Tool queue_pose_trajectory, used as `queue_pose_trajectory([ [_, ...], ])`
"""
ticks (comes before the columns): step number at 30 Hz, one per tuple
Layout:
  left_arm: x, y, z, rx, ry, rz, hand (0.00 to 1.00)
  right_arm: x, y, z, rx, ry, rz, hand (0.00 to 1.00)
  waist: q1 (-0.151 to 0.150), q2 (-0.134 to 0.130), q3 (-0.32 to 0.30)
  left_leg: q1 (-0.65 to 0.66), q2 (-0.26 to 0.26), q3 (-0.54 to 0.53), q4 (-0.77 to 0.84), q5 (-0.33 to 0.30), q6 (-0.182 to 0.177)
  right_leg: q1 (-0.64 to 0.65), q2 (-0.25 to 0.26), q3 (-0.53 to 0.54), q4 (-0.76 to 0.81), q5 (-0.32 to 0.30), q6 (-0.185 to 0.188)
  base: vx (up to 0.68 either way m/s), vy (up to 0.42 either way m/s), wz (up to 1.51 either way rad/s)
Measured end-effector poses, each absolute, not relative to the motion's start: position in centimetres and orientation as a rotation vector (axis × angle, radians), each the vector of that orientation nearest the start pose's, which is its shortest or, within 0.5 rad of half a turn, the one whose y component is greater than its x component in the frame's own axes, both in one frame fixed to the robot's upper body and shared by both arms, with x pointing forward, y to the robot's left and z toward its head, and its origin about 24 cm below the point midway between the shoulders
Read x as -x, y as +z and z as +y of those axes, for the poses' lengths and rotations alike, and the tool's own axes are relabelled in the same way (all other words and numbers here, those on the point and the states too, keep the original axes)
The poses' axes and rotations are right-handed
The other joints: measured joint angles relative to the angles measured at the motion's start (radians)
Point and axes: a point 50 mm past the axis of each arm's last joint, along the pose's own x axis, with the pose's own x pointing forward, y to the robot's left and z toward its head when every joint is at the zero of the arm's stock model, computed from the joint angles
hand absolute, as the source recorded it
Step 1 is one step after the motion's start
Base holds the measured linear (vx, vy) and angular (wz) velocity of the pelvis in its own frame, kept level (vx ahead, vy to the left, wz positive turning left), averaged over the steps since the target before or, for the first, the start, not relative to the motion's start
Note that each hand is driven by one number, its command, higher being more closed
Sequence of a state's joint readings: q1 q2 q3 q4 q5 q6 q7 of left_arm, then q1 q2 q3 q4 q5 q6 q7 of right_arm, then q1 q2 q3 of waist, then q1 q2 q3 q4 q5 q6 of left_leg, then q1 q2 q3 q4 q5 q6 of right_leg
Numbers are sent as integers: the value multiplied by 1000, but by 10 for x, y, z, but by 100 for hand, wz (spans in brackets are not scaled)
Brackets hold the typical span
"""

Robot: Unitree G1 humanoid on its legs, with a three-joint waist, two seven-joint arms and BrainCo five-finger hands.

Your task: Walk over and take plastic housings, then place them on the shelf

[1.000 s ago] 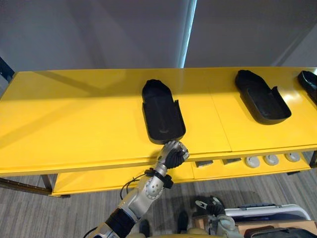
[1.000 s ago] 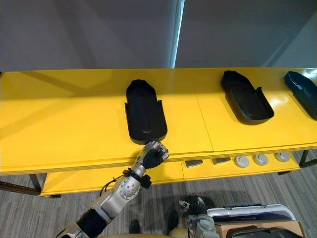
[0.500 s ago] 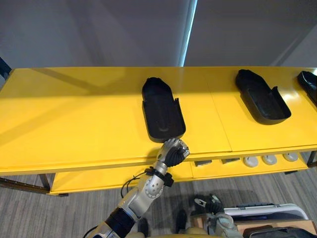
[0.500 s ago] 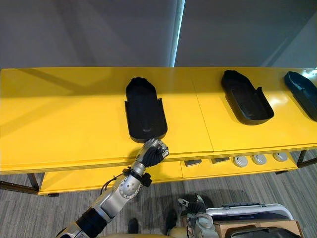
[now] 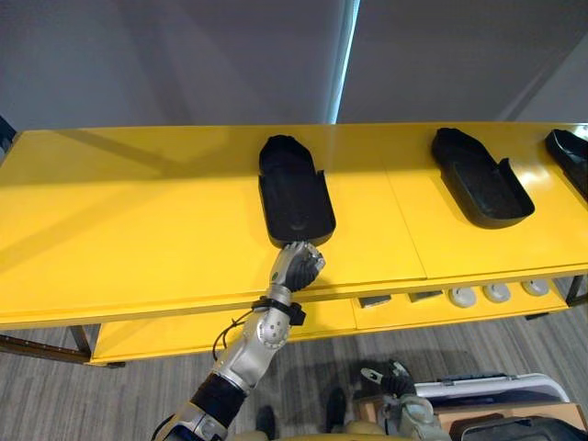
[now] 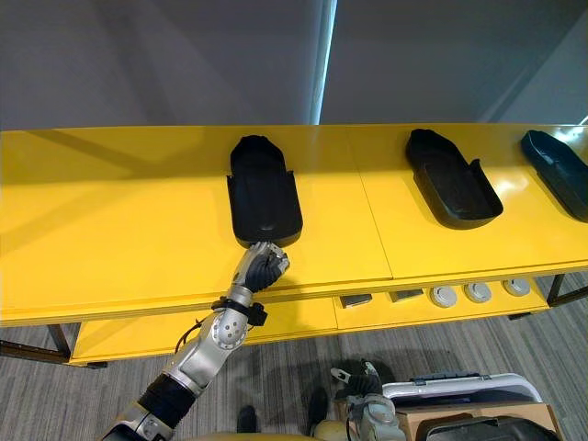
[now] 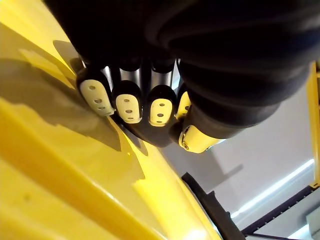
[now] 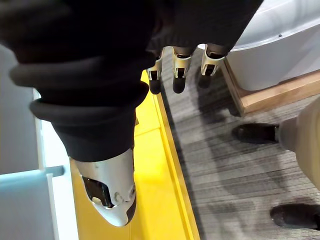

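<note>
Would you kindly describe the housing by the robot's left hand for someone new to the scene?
Find the long yellow shelf with three black housings in a row. Take the leftmost housing: it alone sits left of the top's seam, its near end pushed by the left hand.

Grey wall (image 5: pixel 165 55) at the far side, with a bright vertical light strip (image 5: pixel 345 64) right of centre. Long yellow surface (image 5: pixel 138 220) spans left to right, panel seam (image 5: pixel 404 216) right of middle, lower shelf (image 5: pixel 156 338) underneath. Grey carpet (image 5: pixel 524 344) near. White tub (image 5: pixel 496 386) near right.
</note>
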State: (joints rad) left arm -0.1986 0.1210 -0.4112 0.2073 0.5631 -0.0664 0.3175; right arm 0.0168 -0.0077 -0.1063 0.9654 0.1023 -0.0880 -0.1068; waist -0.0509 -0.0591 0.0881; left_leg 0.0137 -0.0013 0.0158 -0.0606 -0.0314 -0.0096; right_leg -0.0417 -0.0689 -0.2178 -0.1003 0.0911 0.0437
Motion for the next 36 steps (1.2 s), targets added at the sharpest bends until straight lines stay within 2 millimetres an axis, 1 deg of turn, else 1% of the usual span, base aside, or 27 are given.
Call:
queue_pose_trajectory([
  [3, -274, 48, 81, -705, -120, -257, 100, -142, -144, -174, -83, -262, 898, 0, -2, 0, 0, 0, 0, 4, -2, 0, 0, -3, 0, 4, 0, 1, 1, -8, 11, -2],
  [7, -282, 49, 83, -721, -109, -253, 100, -141, -145, -174, -74, -255, 904, 0, -2, 0, 0, 2, 0, 8, -3, 0, 0, -3, 0, 7, 0, 1, 1, -3, 4, -1],
  [14, -285, 51, 90, -716, -77, -244, 100, -140, -145, -176, -78, -267, 906, 0, -7, -2, 1, 8, 0, 13, -8, 0, 0, -3, 1, 14, 0, 2, 2, -8, 9, -2],
  [19, -285, 52, 90, -705, -73, -244, 100, -137, -146, -176, -78, -269, 914, 0, -7, -2, 1, 9, 0, 11, -8, 0, 0, 0, 1, 11, 0, 2, 2, -3, 3, 1],
  [21, -285, 59, 90, -672, -66, -265, 100, -136, -146, -176, -78, -269, 915, 0, -6, -2, 1, 11, -1, 7, -8, 0, 0, 4, 0, 5, 0, 2, 2, -14, 11, 7],
  [22, -283, 71, 90, -638, -51, -309, 100, -136, -146, -176, -78, -269, 916, 0, -6, -2, 1, 9, -1, 2, -7, 0, 0, 4, -1, 1, 0, 2, 2, -4, 3, 12],
  [23, -280, 89, 90, -596, -28, -379, 100, -134, -147, -177, -76, -270, 919, 0, -3, -2, 1, 0, -2, -6, 2, 1, 2, 4, -6, -2, 1, 2, 2, 0, 0, 16],
  [24, -277, 100, 90, -573, -12, -426, 100, -133, -147, -177, -76, -271, 923, 0, -1, -2, 1, -5, -3, -12, 7, 1, 2, 4, -6, -5, 1, 2, 2, -4, 2, 18],
  [25, -272, 118, 92, -536, 12, -503, 100, -130, -148, -177, -76, -273, 931, 0, 7, -2, 1, -7, -3, -18, 9, 1, 2, 4, -6, -6, 1, 2, 2, -11, 5, 16],
  [26, -262, 141, 98, -488, 52, -608, 100, -127, -149, -177, -75, -272, 939, 0, 15, -2, 1, -11, -2, -23, 14, 1, 2, 5, -5, -8, 1, 1, 2, -24, 5, 17],
  [27, -250, 160, 108, -453, 107, -699, 100, -126, -150, -177, -74, -272, 943, 0, 15, -2, 1, -17, -3, -30, 22, 1, 1, 6, -5, -11, 1, 1, 1, -28, 2, 15],
  [28, -244, 167, 114, -442, 139, -736, 100, -125, -150, -177, -73, -272, 948, 0, 16, -2, 1, -19, -3, -33, 26, 1, 1, 7, -5, -12, 1, 1, 1, -37, -3, 17],
  [29, -232, 177, 128, -427, 214, -790, 100, -121, -153, -177, -69, -271, 967, 0, 21, -1, 2, -17, -2, -40, 28, 1, 1, 13, -5, -17, 1, 0, 1, -76, -6, 14],
  [30, -219, 183, 148, -426, 312, -819, 100, -114, -155, -178, -62, -269, 992, 0, 35, -1, 2, -16, 0, -43, 28, 0, 0, 24, -5, -20, 1, -4, -2, -82, -6, 12],
  [32, -209, 184, 167, -430, 413, -819, 100, -108, -157, -180, -57, -274, 1008, 0, 46, 0, 2, -14, 0, -51, 27, -1, -1, 29, -5, -24, 1, -6, -2, -62, -5, 12],
  [33, -199, 182, 188, -427, 528, -800, 100, -102, -158, -182, -50, -278, 1021, 0, 58, 1, 2, -14, 1, -61, 26, -1, -2, 33, -5, -30, 1, -8, -1, -41, -7, 19],
  [35, -182, 172, 221, -387, 712, -737, 100, -97, -159, -187, -38, -282, 1031, 0, 73, -1, 1, -12, 2, -74, 25, -4, -6, 40, -5, -39, 3, -11, -3, -45, -7, 19],
  [36, -177, 169, 230, -376, 765, -717, 100, -97, -159, -188, -38, -280, 1030, 0, 78, 0, 2, -12, 2, -77, 24, -4, -6, 40, -5, -42, 9, -14, -4, -46, -8, 20],
])
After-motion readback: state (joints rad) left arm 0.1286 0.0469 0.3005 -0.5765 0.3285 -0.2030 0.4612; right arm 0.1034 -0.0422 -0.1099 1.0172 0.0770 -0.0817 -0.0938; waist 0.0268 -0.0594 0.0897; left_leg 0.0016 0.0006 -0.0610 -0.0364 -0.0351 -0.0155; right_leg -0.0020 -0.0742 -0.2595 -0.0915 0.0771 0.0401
